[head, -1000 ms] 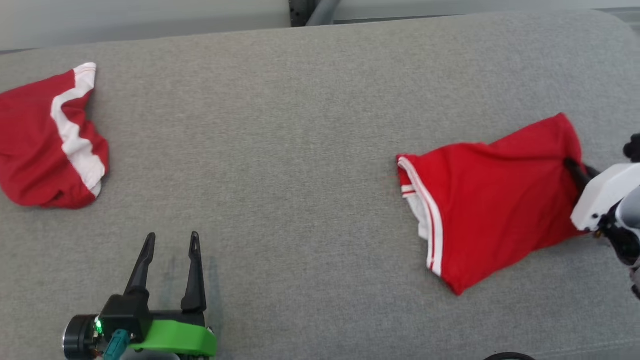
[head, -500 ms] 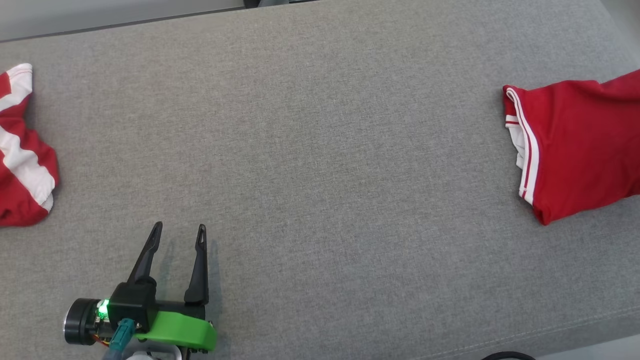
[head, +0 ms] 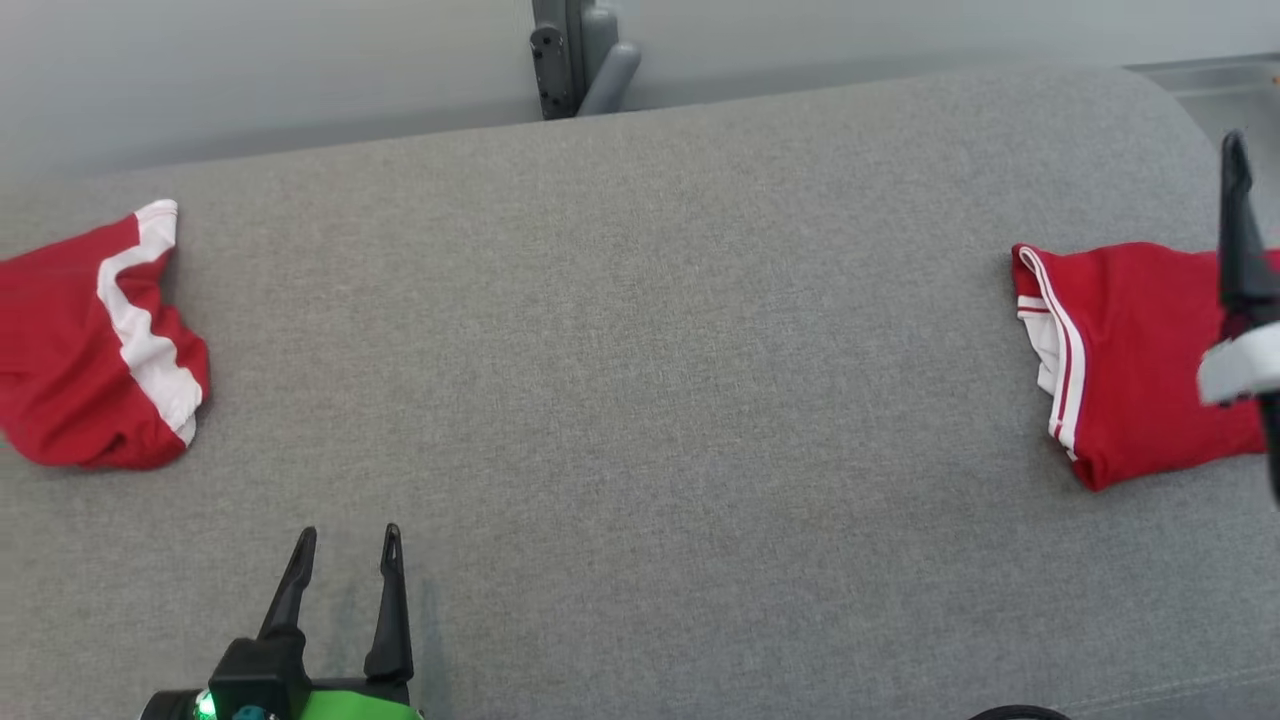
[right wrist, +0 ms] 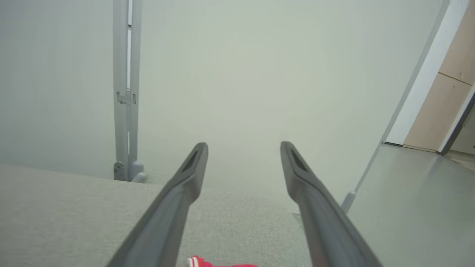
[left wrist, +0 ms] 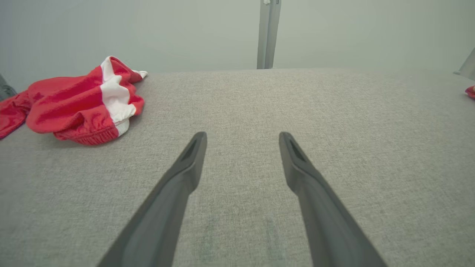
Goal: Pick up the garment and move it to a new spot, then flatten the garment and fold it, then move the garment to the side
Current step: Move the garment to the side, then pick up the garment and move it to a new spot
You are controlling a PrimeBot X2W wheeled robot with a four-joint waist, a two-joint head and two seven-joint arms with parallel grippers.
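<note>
Garment below wide-spread right end effector

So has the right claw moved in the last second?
Yes. The right gripper was pinching the right edge of the folded red garment; now it is open and lifted off it, one finger past the garment's far edge.

2 red garments w/ white trim on bench: left-edge garment, right-edge garment. 2 grippers: left gripper, right gripper. 1 grey post behind back edge.
</note>
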